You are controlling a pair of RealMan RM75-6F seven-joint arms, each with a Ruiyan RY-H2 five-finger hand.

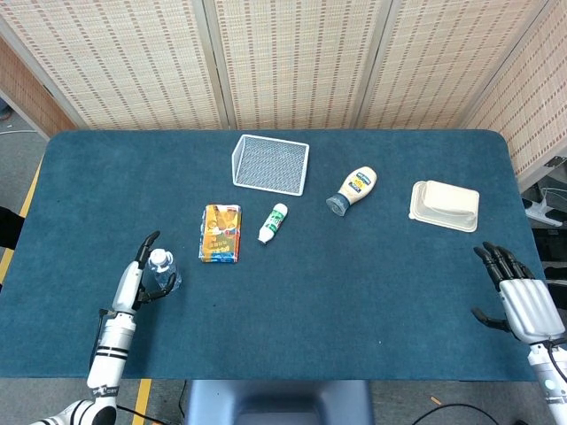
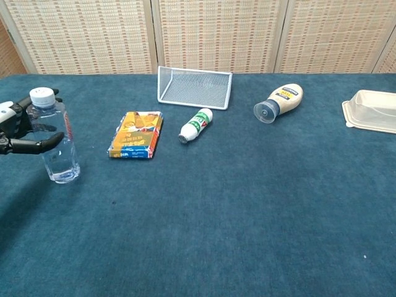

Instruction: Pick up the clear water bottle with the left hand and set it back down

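Clear water bottle (image 2: 54, 141) sits far left in the chest view, lower left in the head view (image 1: 162, 272), white cap up, tilted with its base kicked toward the frame centre; can't tell if the base is touching the blue table (image 2: 247, 210) or just off it. Left hand (image 2: 18, 133) is wrapped around the upper body, fingers curled across the front below the cap, so gripping it. Right hand (image 1: 523, 297) is at the lower right of the head view, fingers spread, holding nothing. Handling guess: looks nearly empty, so light; thin smooth plastic, probably slippery and dents if squeezed hard. Best hold is mid-body, below the shoulder, moderate force. The tilt suggests it could pivot in the grip, so square it up before release. Room: table edge is close on the left and near side in the head view, so keep motion vertical or inward. Nearest neighbour is the orange snack packet (image 2: 137, 134), to the right and apart; small green-and-white bottle (image 2: 195, 125), wire basket (image 2: 193, 86), mayo bottle (image 2: 279, 102) and white lidded container (image 2: 373, 110) are well clear.
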